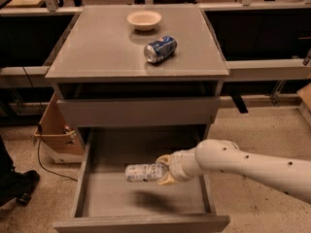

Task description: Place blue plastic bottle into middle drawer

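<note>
gripper (164, 170) – above the middle drawer (112, 198) floor, right of centre, clamped on the blue plastic bottle (142, 173); it hides the bottle's cap end. label print too blurred to read. arm (252, 164) and the drawer's front panel – cut off by picture edges.

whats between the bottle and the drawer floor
Nothing, in the camera view: the bottle, held by the claw over the drawer, hangs above its bare floor, only a shadow below.

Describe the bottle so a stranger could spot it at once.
Find the grey cabinet and its open drawer. Over the drawer floor, the tool on the white arm grips the bottle, lying sideways. It is clear with a pale label, unlike the blue can on the cabinet top.
</note>
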Robot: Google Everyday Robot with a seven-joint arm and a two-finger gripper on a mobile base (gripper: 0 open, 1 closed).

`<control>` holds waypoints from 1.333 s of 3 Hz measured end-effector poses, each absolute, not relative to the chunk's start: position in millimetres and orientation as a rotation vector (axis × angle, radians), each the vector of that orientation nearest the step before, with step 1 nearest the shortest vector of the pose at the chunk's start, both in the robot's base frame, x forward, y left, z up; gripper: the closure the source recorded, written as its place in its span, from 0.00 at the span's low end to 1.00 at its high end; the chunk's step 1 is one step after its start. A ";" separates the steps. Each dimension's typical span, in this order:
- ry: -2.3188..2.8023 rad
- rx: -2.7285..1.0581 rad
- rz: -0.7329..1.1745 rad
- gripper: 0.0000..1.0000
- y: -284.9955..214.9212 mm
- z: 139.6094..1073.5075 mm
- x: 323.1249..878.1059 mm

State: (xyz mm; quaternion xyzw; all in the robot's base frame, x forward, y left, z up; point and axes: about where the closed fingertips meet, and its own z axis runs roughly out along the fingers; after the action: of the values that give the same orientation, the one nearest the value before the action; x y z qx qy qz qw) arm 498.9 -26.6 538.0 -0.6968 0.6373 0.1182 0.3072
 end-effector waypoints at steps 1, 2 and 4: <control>1.704 -1.867 0.322 1.00 -30.2 487.4 509.6; 1.731 -1.891 0.331 1.00 -37.4 455.2 512.5; 1.791 -1.914 0.362 0.86 -54.3 410.1 508.6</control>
State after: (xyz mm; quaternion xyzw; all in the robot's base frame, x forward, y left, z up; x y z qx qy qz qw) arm 508.6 -54.3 410.1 -0.7013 0.6562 0.1325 0.2450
